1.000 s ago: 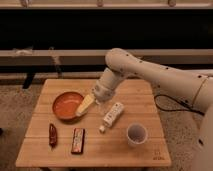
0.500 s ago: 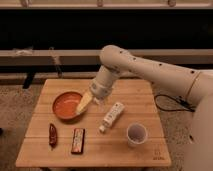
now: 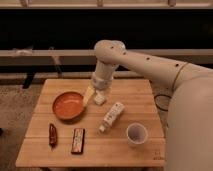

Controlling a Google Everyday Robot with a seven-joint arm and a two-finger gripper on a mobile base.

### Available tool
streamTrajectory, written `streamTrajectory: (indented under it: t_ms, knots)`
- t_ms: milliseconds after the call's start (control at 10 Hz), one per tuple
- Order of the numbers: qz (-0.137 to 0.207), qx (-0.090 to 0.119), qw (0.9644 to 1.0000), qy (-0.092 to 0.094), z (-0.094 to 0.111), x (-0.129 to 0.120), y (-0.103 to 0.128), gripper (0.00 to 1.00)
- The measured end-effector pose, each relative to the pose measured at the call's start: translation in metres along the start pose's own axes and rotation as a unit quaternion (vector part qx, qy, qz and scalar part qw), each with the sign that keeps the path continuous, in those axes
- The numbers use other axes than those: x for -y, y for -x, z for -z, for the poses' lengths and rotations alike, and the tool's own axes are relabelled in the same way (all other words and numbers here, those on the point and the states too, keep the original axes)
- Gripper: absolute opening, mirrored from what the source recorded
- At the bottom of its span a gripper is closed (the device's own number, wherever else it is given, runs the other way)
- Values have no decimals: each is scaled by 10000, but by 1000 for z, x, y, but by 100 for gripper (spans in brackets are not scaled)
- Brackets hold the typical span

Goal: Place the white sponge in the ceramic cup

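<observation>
- The gripper (image 3: 96, 96) hangs well above the wooden table (image 3: 132, 95), just right of the orange bowl (image 3: 56, 101). Its jaws stand wide, and I can't see them holding anything.
- The white sponge (image 3: 88, 95) lies tilted against the bowl's right rim, below the gripper and apparently not lifted.
- It looks soft and light. It should squash under the fingers rather than slip, so a pinch across the short width at mid-length looks best.
- Mind the small whitish cube (image 3: 100, 100) just beside it, since a sloppy close could catch that instead.
- The ceramic cup (image 3: 136, 134) stands upright near the front right, well apart from the sponge, and its mouth looks narrow for an oblong block.
- The white bottle (image 3: 111, 116) lies across the direct path, so the carry has to go over it.
- There's open board behind the bottle. The cup sits near the front edge, so the drop wants care.
</observation>
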State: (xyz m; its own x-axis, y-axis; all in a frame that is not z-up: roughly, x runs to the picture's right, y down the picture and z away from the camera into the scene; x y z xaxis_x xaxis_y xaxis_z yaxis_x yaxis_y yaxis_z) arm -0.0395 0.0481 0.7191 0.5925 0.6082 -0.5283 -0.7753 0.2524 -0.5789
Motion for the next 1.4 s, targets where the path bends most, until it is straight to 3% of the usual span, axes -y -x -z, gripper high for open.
streamTrajectory:
  t_ms: [200, 400, 500, 700, 1000, 1400]
  knots:
    - [56, 111, 9987, -492, -9, 19, 16, 80]
    - [155, 103, 9950, -984, -33, 39, 35, 80]
    - [193, 65, 9935, -1123, -43, 47, 42, 80]
    - [225, -73, 9915, -1283, -67, 64, 54, 80]
    - [208, -510, 9878, -1454, -105, 89, 68, 80]
    - [137, -694, 9847, -1595, -124, 113, 87, 80]
